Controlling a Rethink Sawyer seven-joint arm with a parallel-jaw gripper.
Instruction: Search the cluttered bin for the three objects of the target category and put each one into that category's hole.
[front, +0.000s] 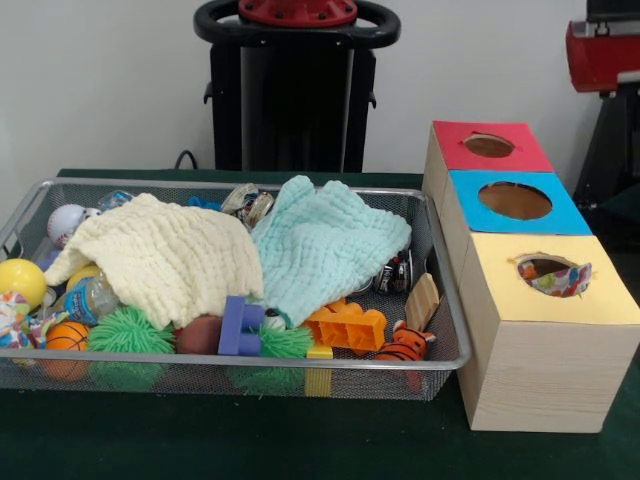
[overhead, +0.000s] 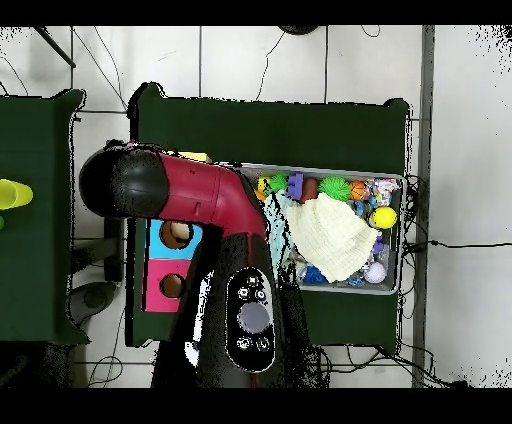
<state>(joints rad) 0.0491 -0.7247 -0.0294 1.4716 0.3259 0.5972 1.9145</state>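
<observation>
No gripper shows in either view, so its jaws cannot be told; overhead, only the red arm (overhead: 190, 195) crosses above the box.

At left the mesh bin (front: 30, 205) holds balls and toys under a cream cloth (front: 160, 255) and a mint cloth (front: 325, 245). Just right of the bin stands the wooden box (front: 545, 375) with its red hole (front: 489, 146), blue hole (front: 515, 201) and yellow hole (front: 553, 273). Bare green table (front: 220, 440) lies in front.

Green table (front: 250, 445), wire bin (front: 200, 375), wooden box (front: 540, 360)
</observation>
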